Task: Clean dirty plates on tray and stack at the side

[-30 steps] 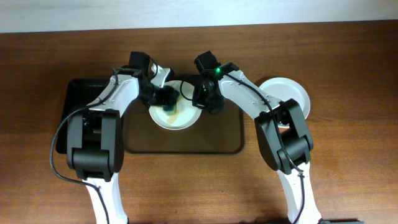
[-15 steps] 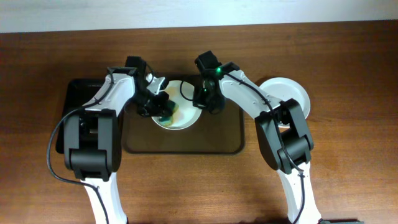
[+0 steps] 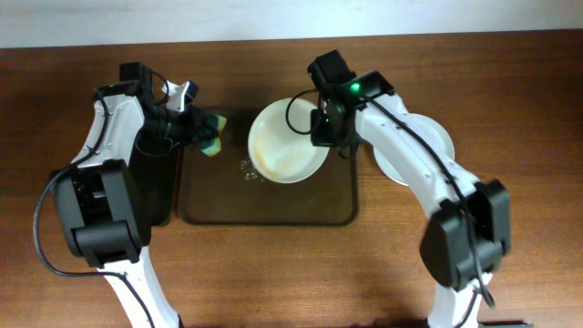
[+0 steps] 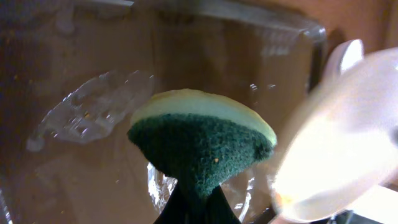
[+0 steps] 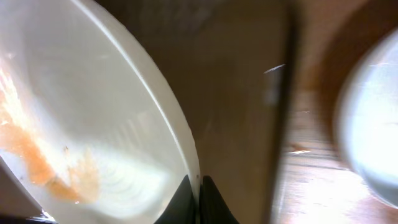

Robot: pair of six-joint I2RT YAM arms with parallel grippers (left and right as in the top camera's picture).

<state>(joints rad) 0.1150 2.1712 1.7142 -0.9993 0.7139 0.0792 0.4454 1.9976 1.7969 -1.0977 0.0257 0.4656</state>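
Now the large dark brown rectangular tray (image 3: 264, 205) holds water droplets (image 3: 246, 167). Above it, the right gripper (image 3: 321, 137) pinches the right rim of a round white glossy orange-smeared plate (image 3: 282, 150); left of it, the left gripper (image 3: 201, 128) clamps a green-and-yellow sponge (image 3: 213, 135). Another white plate (image 3: 414, 150) lies beside the tray.

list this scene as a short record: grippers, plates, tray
left gripper: shut on sponge, above the left part of the tray
right gripper: shut on the rim of the held plate
held plate: orange smear inside
other plate: on the table right of the tray, partly under the right arm
tray: wet patches on its surface
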